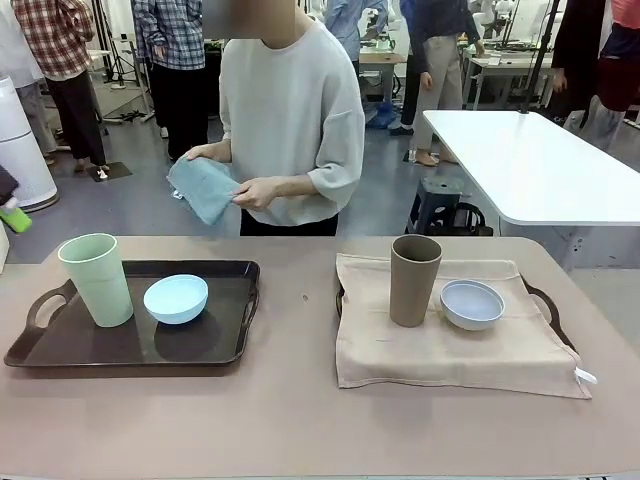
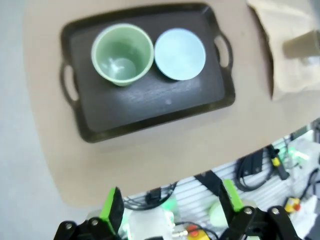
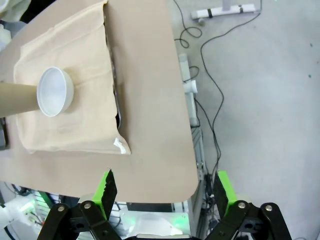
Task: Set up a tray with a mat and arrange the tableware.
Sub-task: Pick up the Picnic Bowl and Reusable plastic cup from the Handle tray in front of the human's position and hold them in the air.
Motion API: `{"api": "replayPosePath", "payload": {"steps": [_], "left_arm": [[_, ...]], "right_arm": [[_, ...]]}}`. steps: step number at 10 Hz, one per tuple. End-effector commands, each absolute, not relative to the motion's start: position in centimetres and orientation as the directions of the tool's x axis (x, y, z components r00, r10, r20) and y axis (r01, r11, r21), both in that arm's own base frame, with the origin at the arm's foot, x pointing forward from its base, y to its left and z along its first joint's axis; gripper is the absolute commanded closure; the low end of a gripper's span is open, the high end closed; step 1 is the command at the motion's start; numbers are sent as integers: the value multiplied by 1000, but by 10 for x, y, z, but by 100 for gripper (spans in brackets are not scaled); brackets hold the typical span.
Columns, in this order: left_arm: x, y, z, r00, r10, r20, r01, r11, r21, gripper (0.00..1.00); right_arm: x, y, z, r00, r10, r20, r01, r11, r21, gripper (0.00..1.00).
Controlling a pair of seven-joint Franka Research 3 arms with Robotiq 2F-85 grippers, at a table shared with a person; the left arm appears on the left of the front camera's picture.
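A dark tray [image 1: 215,340] at the table's left carries a pale green tumbler [image 1: 96,279] and a light blue bowl [image 1: 176,298]; the left wrist view has the same tray [image 2: 150,107], tumbler [image 2: 122,55] and bowl [image 2: 180,53] from above. On the right, a beige mat [image 1: 450,350] covers a second tray [image 1: 549,305], with a taupe tumbler [image 1: 414,280] and a pale bluish-white bowl [image 1: 472,304] standing on it. The mat [image 3: 65,75], bowl [image 3: 55,91] and tumbler [image 3: 17,100] also lie below the right wrist camera. My left gripper [image 2: 172,202] and right gripper [image 3: 162,192] both hang open, high above the table edge.
A person stands at the far side holding a blue cloth [image 1: 203,187] in both hands. A white table [image 1: 540,160] stands behind at the right. Cables [image 3: 210,75] run over the floor beside the table's right edge.
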State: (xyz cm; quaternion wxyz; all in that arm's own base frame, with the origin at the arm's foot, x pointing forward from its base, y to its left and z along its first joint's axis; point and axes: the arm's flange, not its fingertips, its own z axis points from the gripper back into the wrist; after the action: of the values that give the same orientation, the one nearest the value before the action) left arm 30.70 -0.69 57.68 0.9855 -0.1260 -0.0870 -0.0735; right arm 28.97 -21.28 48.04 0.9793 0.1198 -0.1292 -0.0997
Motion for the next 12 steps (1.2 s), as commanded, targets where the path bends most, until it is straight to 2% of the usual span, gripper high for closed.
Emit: {"api": "replayPosePath", "payload": {"steps": [1,3,4,6,8,9,11,12], "left_arm": [[315,-19,578,977,-121,176,162,957,-239,0],[311,-17,573,975,-138,176,177,957,-229,0],[325,11,567,981,-123,148,159,950,-267,0],[336,72,547,982,-115,151,169,896,-412,0],[322,120,524,987,-59,149,132,830,-542,0],[310,146,518,982,-4,191,130,747,-652,0],[296,187,510,970,128,206,96,577,-811,0],[291,207,509,963,169,212,96,518,-850,0]], "right_arm": [[291,-211,477,948,-220,228,159,953,259,0],[291,-211,477,948,-220,228,159,953,259,0],[291,-211,477,948,-220,228,159,953,259,0],[291,-211,477,948,-220,228,159,953,259,0],[291,-211,477,948,-220,228,159,953,259,0],[291,-211,480,948,-221,227,161,953,256,0],[288,-235,482,953,-235,190,134,892,431,0],[283,-253,482,952,-266,154,145,830,538,0]]}}
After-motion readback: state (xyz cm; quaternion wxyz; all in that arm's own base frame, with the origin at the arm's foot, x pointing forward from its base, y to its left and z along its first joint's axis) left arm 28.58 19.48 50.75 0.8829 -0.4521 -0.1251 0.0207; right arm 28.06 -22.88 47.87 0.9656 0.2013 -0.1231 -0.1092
